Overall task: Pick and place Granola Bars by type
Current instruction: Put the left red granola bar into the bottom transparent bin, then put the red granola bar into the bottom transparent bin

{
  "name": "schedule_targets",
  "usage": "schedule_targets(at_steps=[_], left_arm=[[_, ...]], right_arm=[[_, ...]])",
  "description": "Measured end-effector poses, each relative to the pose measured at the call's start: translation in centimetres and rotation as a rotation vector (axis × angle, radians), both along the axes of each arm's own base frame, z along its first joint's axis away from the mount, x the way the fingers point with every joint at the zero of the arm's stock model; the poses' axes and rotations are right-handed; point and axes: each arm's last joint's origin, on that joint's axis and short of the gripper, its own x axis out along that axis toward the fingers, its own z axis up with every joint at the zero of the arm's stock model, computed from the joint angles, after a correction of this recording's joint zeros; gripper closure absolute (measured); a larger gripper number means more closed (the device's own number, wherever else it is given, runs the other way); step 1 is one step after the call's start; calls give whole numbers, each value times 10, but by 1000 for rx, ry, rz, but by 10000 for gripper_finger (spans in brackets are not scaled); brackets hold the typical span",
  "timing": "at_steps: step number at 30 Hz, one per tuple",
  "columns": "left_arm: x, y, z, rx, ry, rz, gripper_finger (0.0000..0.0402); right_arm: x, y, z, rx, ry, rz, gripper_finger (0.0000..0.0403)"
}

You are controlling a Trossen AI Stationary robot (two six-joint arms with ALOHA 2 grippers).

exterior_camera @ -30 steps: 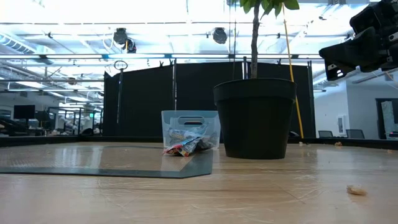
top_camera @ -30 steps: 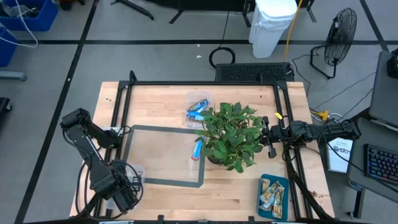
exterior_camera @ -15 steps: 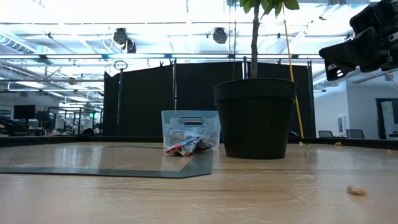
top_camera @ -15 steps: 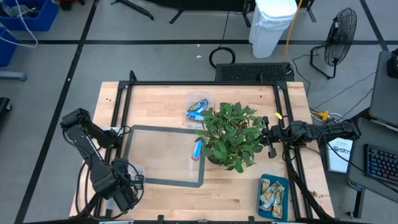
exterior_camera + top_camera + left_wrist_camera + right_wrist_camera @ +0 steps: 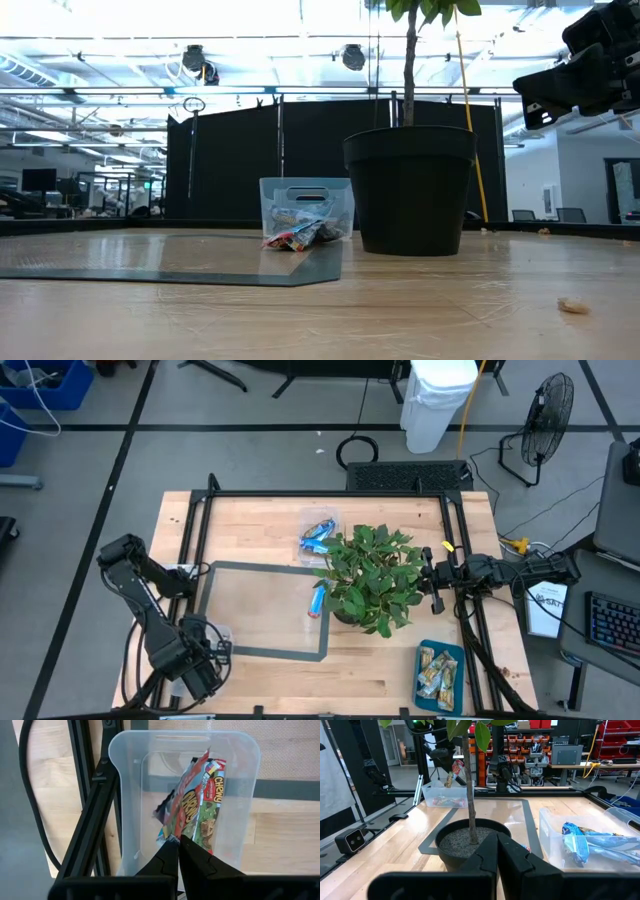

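My left gripper points down over a clear tub at the table's near left corner and is shut on a red-and-tan granola bar. More red-and-tan bars lie in that tub. The right wrist view shows the held bar hanging above the tub. A blue bar lies flat on the table beside the plant. My right gripper waits shut and level at the right, touching nothing. My left gripper pinches one end of the red-and-tan bar's wrapper between its two fingertips. The fingers come from above, pointing down. The bar hangs below them, over the tub's opening and lifted clear of the tub.
A potted plant stands mid-table, its black pot large in the low view. A far clear tub holds blue bars. A teal tray at the near right holds green-and-beige bars. A grey taped outline marks the table's middle.
My left gripper has tipped slightly while staying in place over the near-left tub.
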Motion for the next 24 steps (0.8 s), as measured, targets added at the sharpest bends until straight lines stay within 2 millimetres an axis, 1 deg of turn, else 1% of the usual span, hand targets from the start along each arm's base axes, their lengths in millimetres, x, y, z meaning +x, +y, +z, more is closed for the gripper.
schedule_targets(at_steps=[7,10,16,18,20,24], left_arm=[[2,-2,0,-27,-16,-41,376],[1,-2,-1,-26,-15,-39,358],[1,-1,0,-2,-23,-35,308],[2,1,0,32,-67,-54,295],[5,2,0,93,-148,-93,284],[17,11,1,290,-362,-270,271]], right_arm=[[0,0,0,0,0,0,403],[0,0,0,0,0,0,403],[0,0,0,0,0,0,403],[0,0,0,0,0,0,403],[0,0,0,0,0,0,403],[0,0,0,0,0,-1,403]])
